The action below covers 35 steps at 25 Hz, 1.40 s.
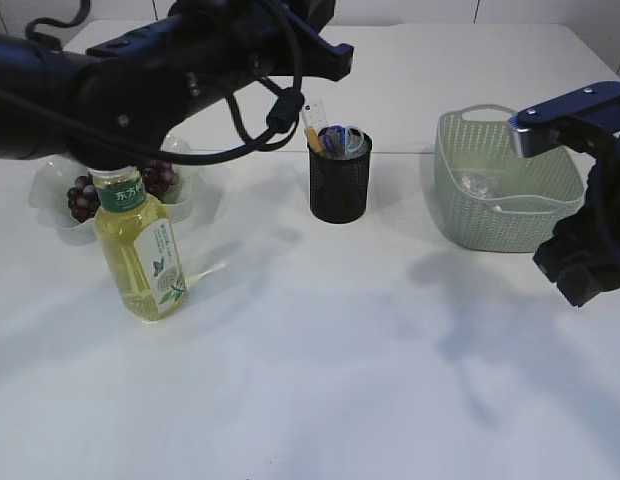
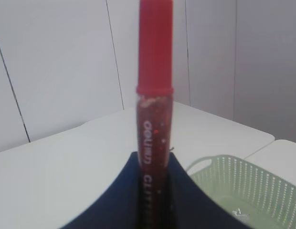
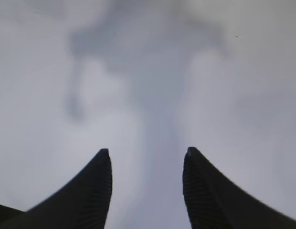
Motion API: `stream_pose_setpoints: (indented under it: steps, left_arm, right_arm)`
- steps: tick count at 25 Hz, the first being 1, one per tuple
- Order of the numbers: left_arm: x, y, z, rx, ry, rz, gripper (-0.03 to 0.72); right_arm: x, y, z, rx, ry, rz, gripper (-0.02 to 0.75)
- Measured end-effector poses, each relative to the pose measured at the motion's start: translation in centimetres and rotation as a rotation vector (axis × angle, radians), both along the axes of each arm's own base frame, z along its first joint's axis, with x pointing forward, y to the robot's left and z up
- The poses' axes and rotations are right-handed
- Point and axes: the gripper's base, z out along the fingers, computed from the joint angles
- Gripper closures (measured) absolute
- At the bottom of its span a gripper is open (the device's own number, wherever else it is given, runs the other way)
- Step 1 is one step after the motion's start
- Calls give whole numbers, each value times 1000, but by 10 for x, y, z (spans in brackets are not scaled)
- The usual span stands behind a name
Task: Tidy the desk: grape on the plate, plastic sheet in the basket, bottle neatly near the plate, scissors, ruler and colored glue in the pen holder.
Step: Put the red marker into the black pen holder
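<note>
We are holding the colored glue (image 2: 154,119) clamped between the dark fingers (image 2: 114,200) of our left gripper (image 2: 154,191); in the left wrist view the red stick is standing upright out of the grip, its red cap at twelve o'clock and white lettering running along the glittery barrel. In the exterior view our left arm (image 1: 140,80) is stretching across the upper left, reaching toward two o'clock from the bottle, and the glue itself is hidden there behind the arm.

Our right gripper (image 3: 147,191) is hanging released over bare table (image 3: 148,71), its two fingertips well apart with nothing between them. In the exterior view our right arm (image 1: 585,200) is sitting at the three o'clock edge, just beside the basket (image 1: 505,180).

The bottle (image 1: 140,250) of yellow liquid is standing upright with a green label, just in front of the plate (image 1: 50,205), at six o'clock from it. Dark grapes (image 1: 85,197) are lying on that plate. The black mesh pen holder (image 1: 340,180) is standing near the middle, at three o'clock from the plate, with a ruler (image 1: 313,125) and what look like scissors (image 1: 340,138) poking out of it. The pale green basket is at three o'clock from the holder, well apart, and a crumpled clear plastic sheet (image 1: 480,183) is lying inside it.
</note>
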Motion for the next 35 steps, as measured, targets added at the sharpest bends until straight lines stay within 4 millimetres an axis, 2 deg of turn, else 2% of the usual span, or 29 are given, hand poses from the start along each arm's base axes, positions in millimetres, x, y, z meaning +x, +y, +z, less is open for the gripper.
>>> stream_pose_setpoints:
  steps: [5,10,24,28,35]
  left_arm:
    - [26,-20,-6,-29,31,8,620]
    - [49,-37,-24,-77,87,15,620]
    - [82,-63,-71,-65,128,18,620]
    - [90,-62,-80,-63,131,28,620]
    - [104,-48,-92,-57,146,68,620]
  right_arm:
    - [1,-1,3,14,-38,-6,350]
    - [2,0,4,21,-54,-6,351]
    - [4,0,4,27,-74,-4,351]
    - [4,0,4,25,-74,-3,351]
    - [4,0,4,25,-74,-3,351]
